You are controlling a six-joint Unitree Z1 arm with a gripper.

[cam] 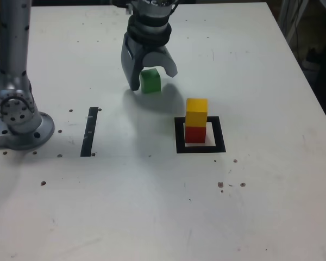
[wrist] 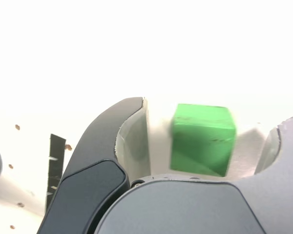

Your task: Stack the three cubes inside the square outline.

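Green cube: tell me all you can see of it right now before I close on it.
The small solid green cube looks matte, with faint scuff marks on the face shown in the wrist view. It sits flat and upright on the white table, outside the black square outline, up and to the exterior view's left of the yellow-on-red stack. The grey gripper straddles it with jaws open; a gap shows on each side in the wrist view, so nothing but the table appears to touch it.
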